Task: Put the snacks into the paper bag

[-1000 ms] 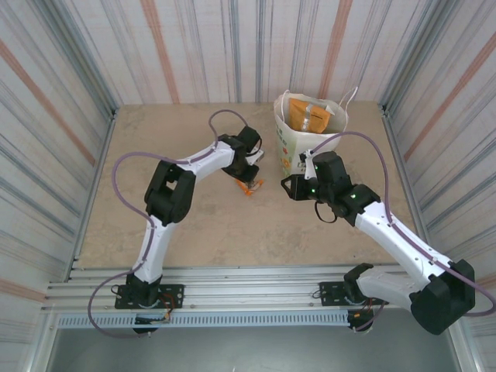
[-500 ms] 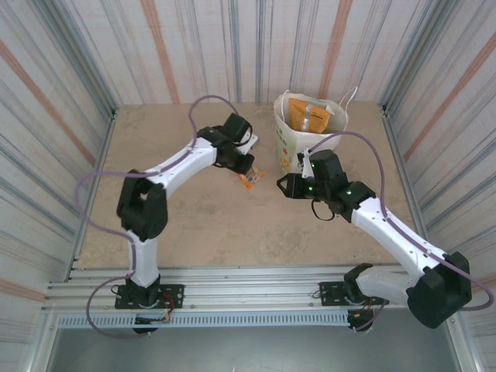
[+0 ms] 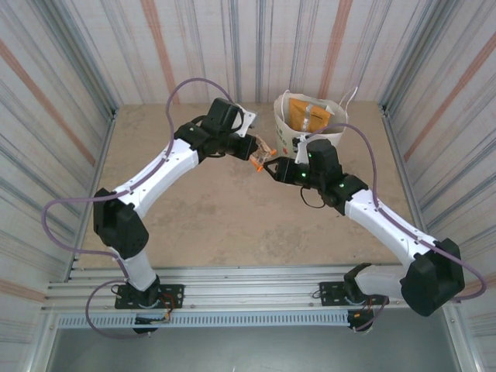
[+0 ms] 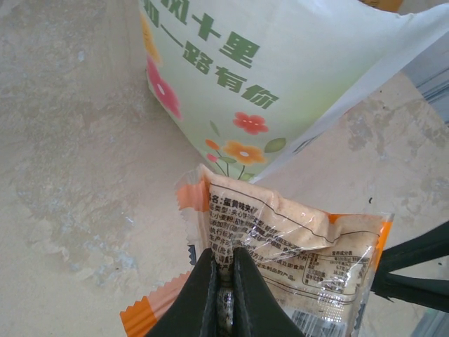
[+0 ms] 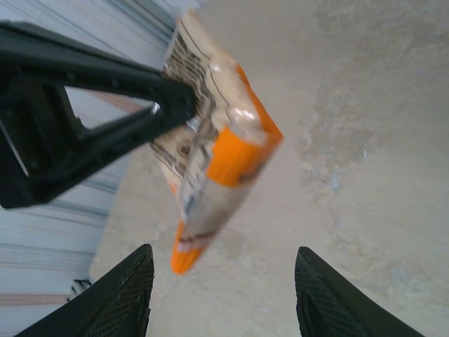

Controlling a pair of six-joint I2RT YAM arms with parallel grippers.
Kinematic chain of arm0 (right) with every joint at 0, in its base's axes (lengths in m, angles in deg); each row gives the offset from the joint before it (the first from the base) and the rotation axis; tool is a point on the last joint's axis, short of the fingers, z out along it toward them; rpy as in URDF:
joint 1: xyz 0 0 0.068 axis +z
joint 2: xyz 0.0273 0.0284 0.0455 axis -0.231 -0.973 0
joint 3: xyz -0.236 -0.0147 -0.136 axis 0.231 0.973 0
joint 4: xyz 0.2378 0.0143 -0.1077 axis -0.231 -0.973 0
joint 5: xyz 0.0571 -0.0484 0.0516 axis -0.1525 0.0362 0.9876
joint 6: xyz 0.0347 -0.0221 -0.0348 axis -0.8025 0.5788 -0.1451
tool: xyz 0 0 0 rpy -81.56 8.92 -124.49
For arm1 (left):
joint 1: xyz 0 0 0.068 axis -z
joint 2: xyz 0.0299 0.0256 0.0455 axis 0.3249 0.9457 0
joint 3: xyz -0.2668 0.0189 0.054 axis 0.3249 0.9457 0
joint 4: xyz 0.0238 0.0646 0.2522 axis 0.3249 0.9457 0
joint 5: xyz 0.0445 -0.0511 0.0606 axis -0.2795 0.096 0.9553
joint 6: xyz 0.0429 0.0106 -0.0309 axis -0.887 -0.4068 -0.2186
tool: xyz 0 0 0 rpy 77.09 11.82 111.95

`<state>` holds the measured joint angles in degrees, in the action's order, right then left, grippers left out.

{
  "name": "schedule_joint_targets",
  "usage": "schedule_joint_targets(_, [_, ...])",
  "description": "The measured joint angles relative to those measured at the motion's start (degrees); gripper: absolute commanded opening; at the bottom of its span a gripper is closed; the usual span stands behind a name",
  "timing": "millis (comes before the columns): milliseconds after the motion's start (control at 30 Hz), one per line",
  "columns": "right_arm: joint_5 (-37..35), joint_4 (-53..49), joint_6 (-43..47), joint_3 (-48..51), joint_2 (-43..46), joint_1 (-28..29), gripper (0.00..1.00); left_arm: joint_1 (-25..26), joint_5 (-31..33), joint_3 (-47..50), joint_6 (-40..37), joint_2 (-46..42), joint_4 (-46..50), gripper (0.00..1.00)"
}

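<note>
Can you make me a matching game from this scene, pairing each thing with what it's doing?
Things: 1 left fingers; 2 right fingers; 3 orange and clear plastic snack packet; 4 white paper bag with green lettering.
States: A standing upright, mouth open; B spread apart, gripping nothing; C hanging in the air; D shut on the packet.
Pairs: 1-D, 2-B, 3-C, 4-A.

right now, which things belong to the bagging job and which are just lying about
Job: snack packet pinched in left hand; paper bag; orange packets inside it; open right hand.
Lying about: purple cables; striped walls.
</note>
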<state>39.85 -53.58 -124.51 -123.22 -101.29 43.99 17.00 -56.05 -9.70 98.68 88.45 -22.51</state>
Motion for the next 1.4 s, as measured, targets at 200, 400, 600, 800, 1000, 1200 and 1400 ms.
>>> schedule_joint_targets(200, [-3.93, 2.03, -2.75, -1.25, -1.16, 0.00, 0.42, 1.25, -2.43, -0.09, 1.38, 0.04, -1.33, 0.01])
schedule_joint_targets(400, [-7.21, 3.43, -2.89, -1.38, -0.57, -0.04, 0.10, 1.66, -4.98, -1.33, 2.91, 0.13, -3.45, 0.10])
schedule_joint_targets(600, [-10.38, 0.46, 0.72, -2.56, 4.79, -2.32, 0.06, 1.92, -6.03, -7.54, 2.89, 2.14, -4.04, 0.46])
schedule_joint_targets(800, [-11.87, -5.22, 7.80, -12.09, 6.62, -10.16, 0.06, 1.92, -5.90, -18.88, 2.58, 7.61, -4.96, 0.58])
schedule_joint_targets(1000, [-11.63, -9.44, 14.05, -21.77, 2.80, -17.79, 0.08, 1.92, -4.57, -26.75, 2.36, 14.05, -4.85, 0.61])
schedule_joint_targets(1200, [-9.38, -12.74, 18.82, -28.48, -6.71, -19.47, 0.09, 1.60, -4.02, -32.85, 2.60, 20.37, -4.52, 0.51])
schedule_joint_targets(1400, [-5.70, -17.29, 22.21, -33.42, -15.96, -19.41, 0.27, 1.20, -4.04, -33.88, 3.19, 22.84, -4.72, 0.21])
